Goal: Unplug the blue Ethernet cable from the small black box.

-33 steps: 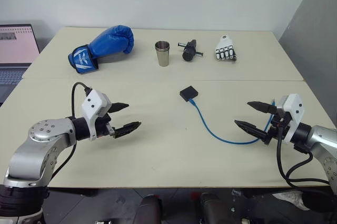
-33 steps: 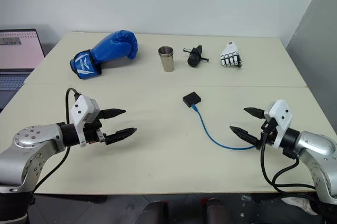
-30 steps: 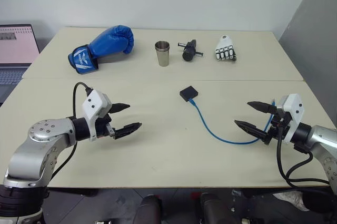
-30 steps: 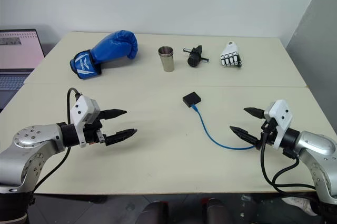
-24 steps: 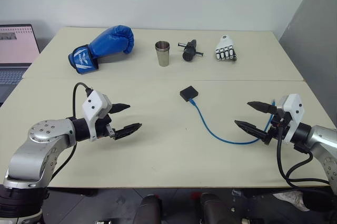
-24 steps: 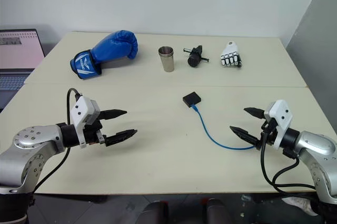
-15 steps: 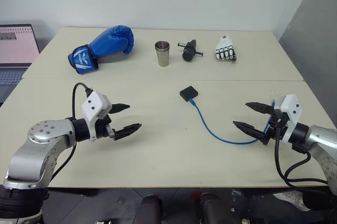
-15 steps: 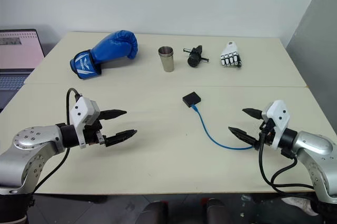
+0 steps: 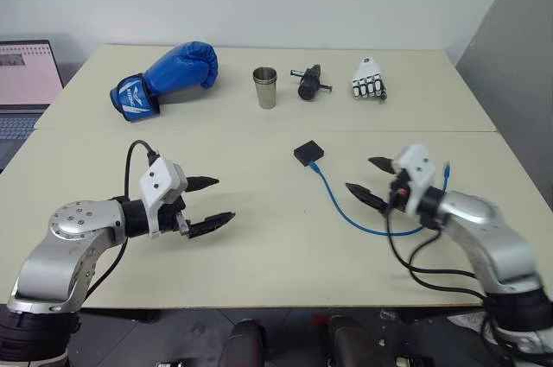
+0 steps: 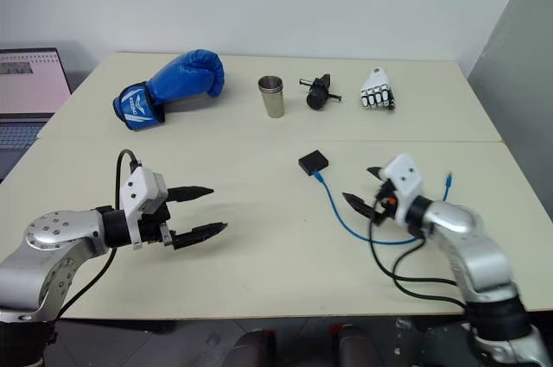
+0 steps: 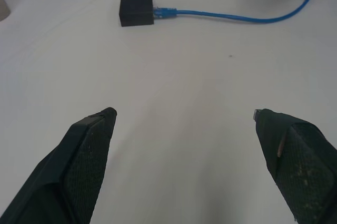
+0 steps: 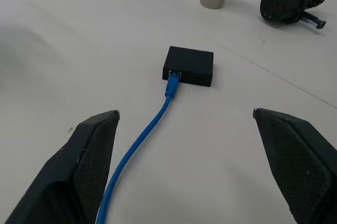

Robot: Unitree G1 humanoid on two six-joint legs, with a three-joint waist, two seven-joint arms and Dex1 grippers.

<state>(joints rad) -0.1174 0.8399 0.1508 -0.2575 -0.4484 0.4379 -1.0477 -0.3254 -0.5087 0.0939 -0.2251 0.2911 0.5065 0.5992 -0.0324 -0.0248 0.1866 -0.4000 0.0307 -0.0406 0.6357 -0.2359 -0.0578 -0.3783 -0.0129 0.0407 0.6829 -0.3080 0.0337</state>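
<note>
So the big pale desk (image 9: 259,237) had the usual clutter along the far edge: blue boxing glove (image 9: 164,78), steel cup (image 9: 265,88), a black cylinder thing (image 9: 308,84) and a little white robot hand (image 9: 370,79). Looked like the approach step to me, nothing grabbed yet. The right gripper (image 9: 367,180) hung over the desk right by the cable's curve, aimed at the box, fingers spread as wide as they go and empty. The left gripper (image 9: 210,203) sat well off to the left, also wide open, holding nothing. The small black box (image 12: 189,65) lay flat near the middle of the desk, matte and square, with the blue Ethernet cable (image 12: 150,134) plugged into the side facing the robot; thin bright cord curling away to the right, its free plug lying loose on the desk. Next move probably needed one gripper pinning the box and the other pinching right at the plug (image 12: 172,83), since that light box would likely just slide along otherwise.
</note>
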